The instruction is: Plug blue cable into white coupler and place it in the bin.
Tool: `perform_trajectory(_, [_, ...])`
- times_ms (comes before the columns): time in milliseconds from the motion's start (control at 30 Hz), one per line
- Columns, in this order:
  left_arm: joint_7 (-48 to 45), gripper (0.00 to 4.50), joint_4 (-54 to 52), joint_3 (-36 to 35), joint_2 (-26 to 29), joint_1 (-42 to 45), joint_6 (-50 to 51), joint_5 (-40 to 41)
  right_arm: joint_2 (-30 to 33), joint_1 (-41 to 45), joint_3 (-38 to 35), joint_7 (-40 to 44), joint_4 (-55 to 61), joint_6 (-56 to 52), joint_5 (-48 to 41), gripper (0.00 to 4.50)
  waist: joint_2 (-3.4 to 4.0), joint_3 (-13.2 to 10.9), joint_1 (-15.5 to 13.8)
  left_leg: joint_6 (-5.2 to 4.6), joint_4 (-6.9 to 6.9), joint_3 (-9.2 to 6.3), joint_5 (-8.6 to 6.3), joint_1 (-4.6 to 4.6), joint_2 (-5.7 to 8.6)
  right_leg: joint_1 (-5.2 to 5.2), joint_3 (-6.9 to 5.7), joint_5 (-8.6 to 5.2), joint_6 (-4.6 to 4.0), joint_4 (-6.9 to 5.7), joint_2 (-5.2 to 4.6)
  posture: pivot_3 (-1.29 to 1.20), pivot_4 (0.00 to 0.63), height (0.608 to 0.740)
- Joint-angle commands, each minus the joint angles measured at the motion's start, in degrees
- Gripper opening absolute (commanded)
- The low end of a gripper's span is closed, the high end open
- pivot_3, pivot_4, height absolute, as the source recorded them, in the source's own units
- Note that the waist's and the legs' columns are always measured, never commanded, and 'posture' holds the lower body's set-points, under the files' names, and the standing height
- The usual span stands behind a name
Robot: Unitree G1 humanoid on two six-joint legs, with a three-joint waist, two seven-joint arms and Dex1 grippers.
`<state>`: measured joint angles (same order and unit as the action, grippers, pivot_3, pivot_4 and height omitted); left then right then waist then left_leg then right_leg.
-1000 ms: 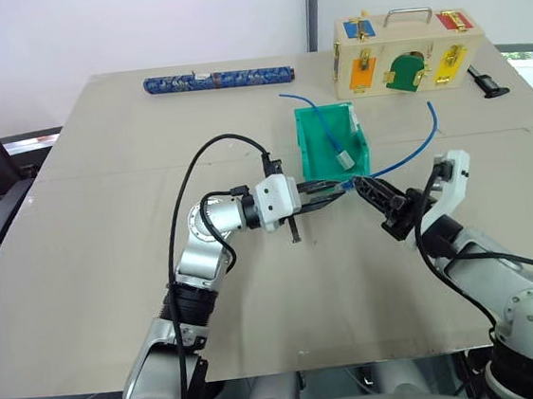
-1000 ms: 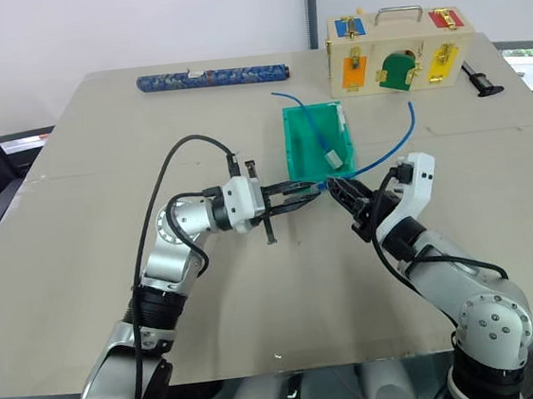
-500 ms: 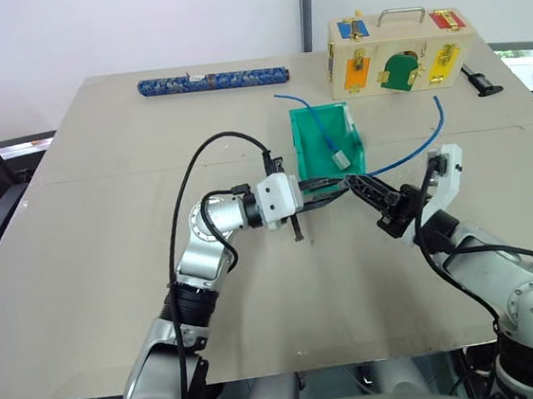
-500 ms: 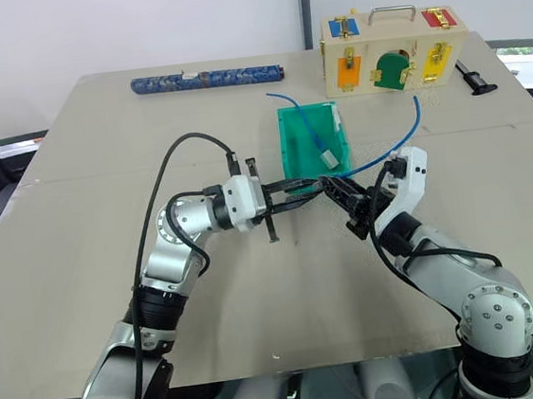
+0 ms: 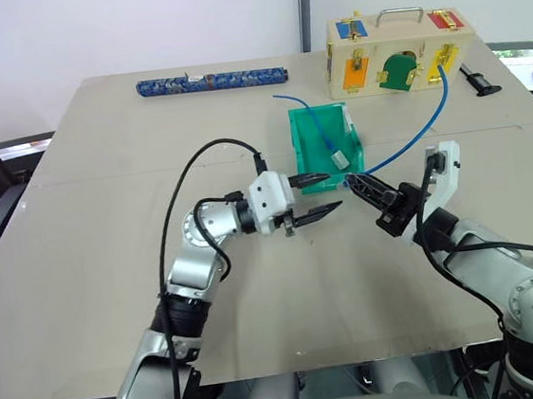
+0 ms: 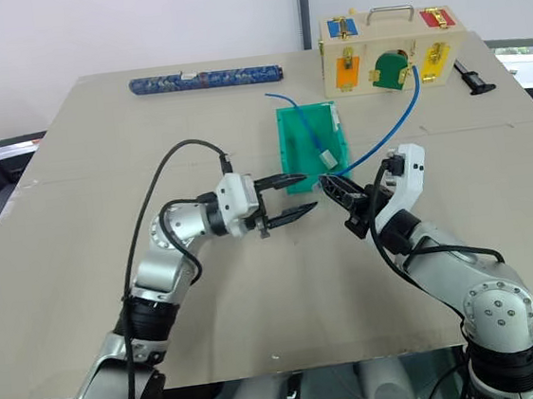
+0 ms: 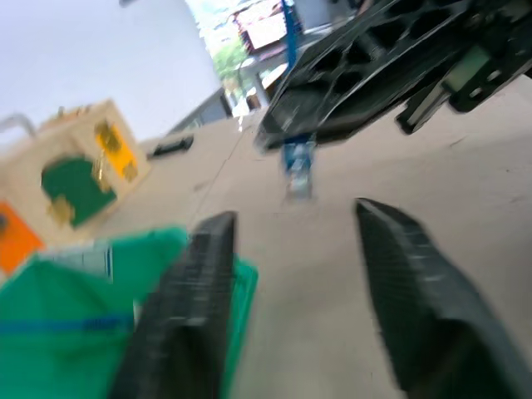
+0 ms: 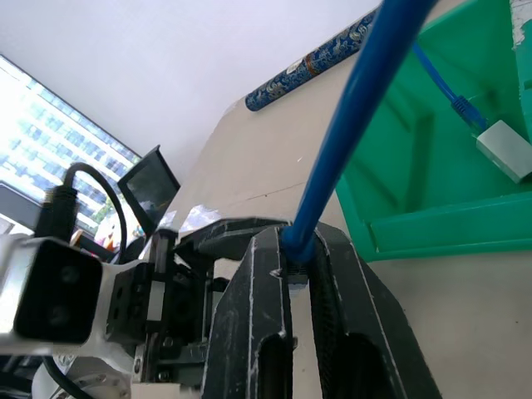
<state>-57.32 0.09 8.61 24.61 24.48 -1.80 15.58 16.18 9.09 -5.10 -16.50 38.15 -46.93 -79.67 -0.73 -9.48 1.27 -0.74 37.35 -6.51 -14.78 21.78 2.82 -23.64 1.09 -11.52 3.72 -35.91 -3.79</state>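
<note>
On the beige counter (image 5: 112, 273) two blue cables are counted and one bin (image 5: 314, 152), just beyond both grippers. The right gripper (image 5: 359, 186) is clamped on the blue cable (image 5: 429, 111). The left gripper (image 5: 321, 194), previously closed, is now spread apart, withdrawn leftward.
</note>
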Motion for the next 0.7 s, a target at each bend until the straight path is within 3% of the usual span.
perform_trajectory(33, [3.96, 3.51, -5.16, -6.95, 3.72, -2.84, 8.28, 3.99, 0.79, 0.04, 0.52, 1.73, 0.29, 1.33, -1.27, 0.0, 0.01, -0.01, 0.2, 0.0, -0.01, -0.01, 0.0, 0.0, -0.03, -0.01, 0.0, 0.0, 0.0, 0.0, 0.01, 0.0, 0.15, 0.74])
perform_trajectory(267, [11.1, 3.51, -9.72, -20.63, 11.12, -12.6, 19.1, 7.38, 1.82, 0.78, 1.07, 5.47, -3.4, 1.65, -0.71, 0.0, 0.04, -0.03, 0.8, 0.0, -0.03, 0.0, 0.0, 0.0, -0.07, -0.02, 0.02, 0.0, 0.0, 0.03, 0.02, 0.0, 0.15, 0.74])
perform_trajectory(433, [11.08, 3.51, -11.34, -27.1, 13.16, -19.67, 24.57, 12.09, 1.85, 2.76, 2.09, 8.01, -6.56, 1.37, 0.42, 0.0, 0.04, -0.03, 0.83, 0.0, -0.08, 0.02, 0.0, 0.01, -0.1, -0.08, 0.05, 0.0, -0.01, 0.03, 0.01, 0.0, 0.15, 0.74])
perform_trajectory(567, [7.84, 3.51, -9.52, -30.76, 15.86, -23.09, 29.02, 16.36, 2.22, 4.08, 2.63, 9.71, -8.22, 0.83, 1.08, 0.0, 0.03, -0.03, 0.58, 0.01, -0.08, 0.0, 0.0, 0.01, -0.11, -0.07, 0.01, -0.01, -0.01, 0.03, 0.01, 0.0, 0.15, 0.74])
perform_trajectory(700, [1.34, 3.51, -3.79, -28.52, 21.32, -22.55, 25.39, 13.07, 2.36, 4.57, 2.75, 10.72, -9.05, 0.72, 1.72, 0.0, 0.04, -0.03, 0.62, 0.01, -0.09, 0.03, 0.0, 0.0, -0.09, -0.08, 0.02, -0.01, -0.02, 0.03, 0.02, 0.0, 0.15, 0.74])
